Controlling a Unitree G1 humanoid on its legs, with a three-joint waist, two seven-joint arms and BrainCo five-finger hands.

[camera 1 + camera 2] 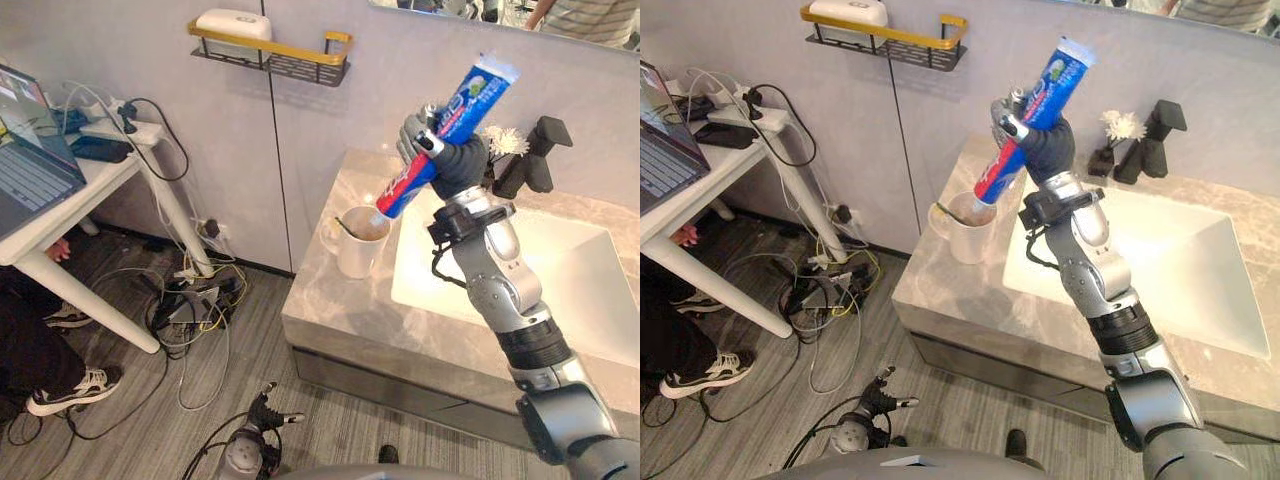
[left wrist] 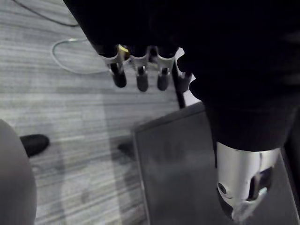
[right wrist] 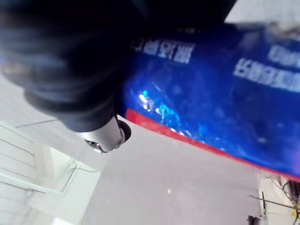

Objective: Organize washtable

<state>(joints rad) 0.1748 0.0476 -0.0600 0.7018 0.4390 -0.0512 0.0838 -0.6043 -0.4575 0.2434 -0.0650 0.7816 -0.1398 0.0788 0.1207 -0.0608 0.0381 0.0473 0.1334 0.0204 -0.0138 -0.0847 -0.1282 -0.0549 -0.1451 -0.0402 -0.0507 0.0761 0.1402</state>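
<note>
The right arm stood raised over the counter (image 1: pixel 330 315), its hand (image 1: pixel 447 158) clenched round the glossy blue-and-red toothpaste tube (image 1: pixel 468 98), tilted with its cap end at the rim of 1 white cup (image 1: pixel 352 250). The cup sat near the marble counter's left edge, beside the sink (image 1: pixel 570 270). The left hand (image 2: pixel 140 75) hung low over the floor, fingers relaxed.

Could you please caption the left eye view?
Right hand holds a toothpaste tube tilted, its lower end at the white mug beside the sink.
</note>
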